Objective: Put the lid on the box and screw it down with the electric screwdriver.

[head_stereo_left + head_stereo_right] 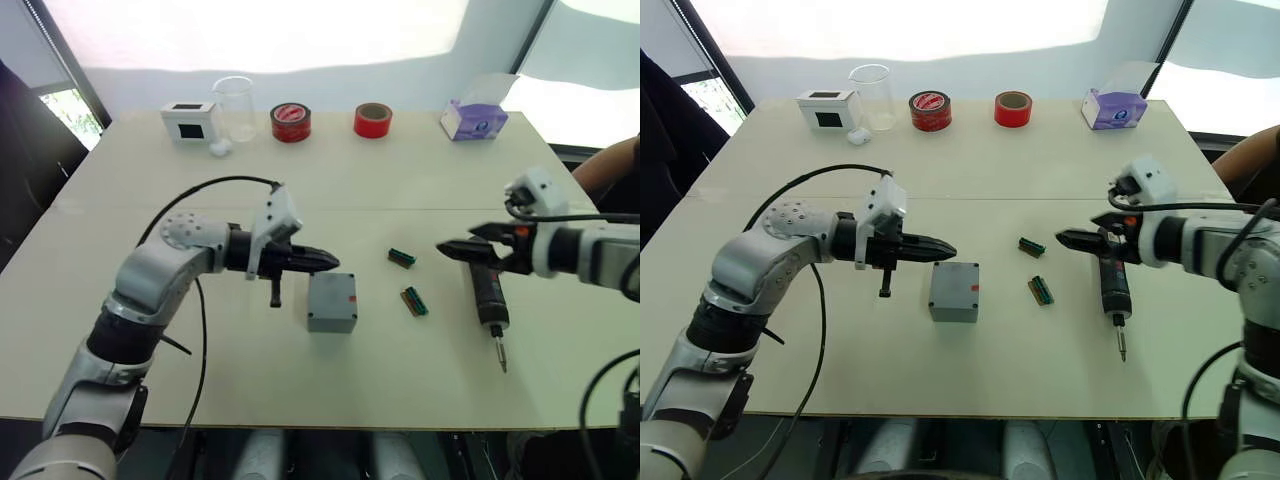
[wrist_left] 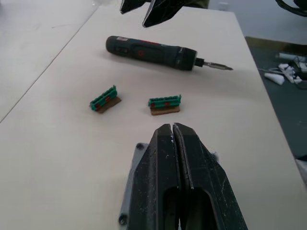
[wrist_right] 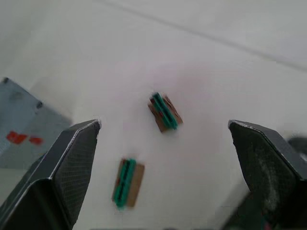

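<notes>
Now both grippers hover over the table [image 1: 120, 330], lid already seated on the box.

At frame centre the box [image 1: 331, 302] sits with the lid [image 1: 333, 291] on top. Left gripper [image 1: 330, 261], fingers pressed together, hangs just above its upper-left edge. Right gripper [image 1: 447, 249], fingers spread wide, hovers over the butt of the electric screwdriver [image 1: 489, 297] at centre right, lying bit toward the near edge. Two green bit holders [image 1: 402, 258] lie between.

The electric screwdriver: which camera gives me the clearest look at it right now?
The left wrist view: the electric screwdriver lies on the table in full length, bit and red label visible, untouched. Both head views show it beneath the right claw, its upper end hidden behind that arm. The right wrist view catches only a dark sliver at its edge.
</notes>
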